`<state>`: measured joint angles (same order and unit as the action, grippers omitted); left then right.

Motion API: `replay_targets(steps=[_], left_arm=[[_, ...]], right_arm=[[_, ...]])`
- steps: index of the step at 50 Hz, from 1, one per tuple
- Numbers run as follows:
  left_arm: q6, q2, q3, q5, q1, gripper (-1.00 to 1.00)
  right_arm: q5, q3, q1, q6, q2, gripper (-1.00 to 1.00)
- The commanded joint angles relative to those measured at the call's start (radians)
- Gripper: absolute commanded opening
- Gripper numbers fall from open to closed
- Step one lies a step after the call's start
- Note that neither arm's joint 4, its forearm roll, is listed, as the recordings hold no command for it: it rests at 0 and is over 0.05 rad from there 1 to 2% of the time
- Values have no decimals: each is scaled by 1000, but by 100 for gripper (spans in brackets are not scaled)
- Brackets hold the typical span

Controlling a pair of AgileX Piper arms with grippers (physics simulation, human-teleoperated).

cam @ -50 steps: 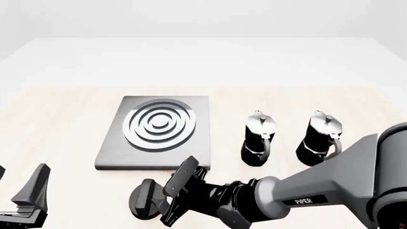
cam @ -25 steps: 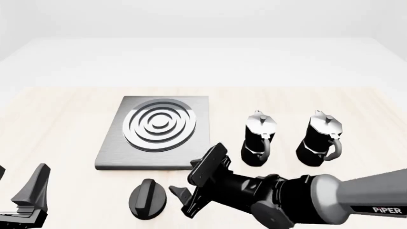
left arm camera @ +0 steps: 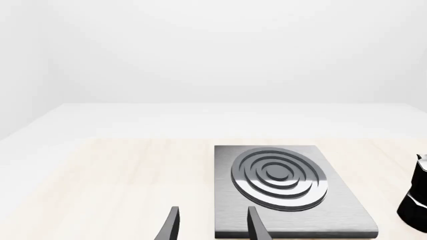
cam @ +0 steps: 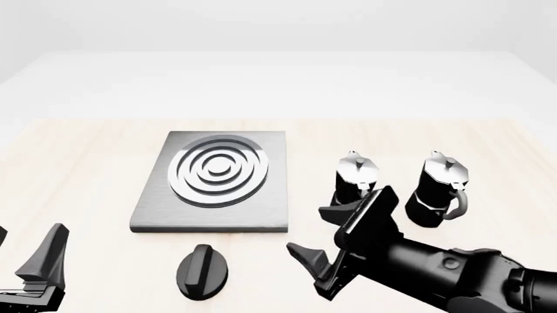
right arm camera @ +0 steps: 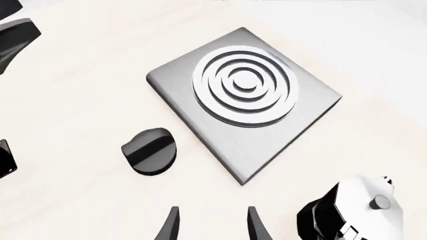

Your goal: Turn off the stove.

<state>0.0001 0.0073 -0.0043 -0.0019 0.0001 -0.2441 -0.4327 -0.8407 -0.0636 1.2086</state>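
The stove (cam: 213,182) sits flat on the pale table (cam: 87,169), left of centre, its silver burner rings (cam: 218,169) facing up. Just near of it, apart from the slab's near edge, lies the round black knob (cam: 202,271), its ridge running roughly near to far. Nothing touches it.

The right gripper (cam: 331,235) hovers to the right of the knob, well clear of it, with its fingers (cam: 306,258) spread wide and holding nothing (one tip points toward the knob, the other sits up by the moka pots). Its dark arm runs off toward the near right corner.

In the right wrist view the knob (right arm camera: 150,151) and stove (right arm camera: 243,102) both lie ahead of the fingers (right arm camera: 172,222), with a moka pot (right arm camera: 357,210) close at one side.

Two moka pots stand upright to the right of the stove, the left pot (cam: 355,186) partly behind the right gripper and the right pot (cam: 439,189) just beside it.

The left gripper (cam: 35,274) stays out at the near left corner, far from everything. In its wrist view the fingers (left arm camera: 173,225) stand moderately apart, empty, the stove (left arm camera: 287,190) beyond them.
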Motion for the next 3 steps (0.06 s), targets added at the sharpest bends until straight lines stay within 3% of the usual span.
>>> replay_targets(steps=[1, 3], left_arm=[[0, 0, 0, 0, 0, 100], [0, 0, 0, 0, 0, 100]], right_arm=[[102, 71, 37, 2, -199, 100], [126, 80, 44, 1, -235, 100]])
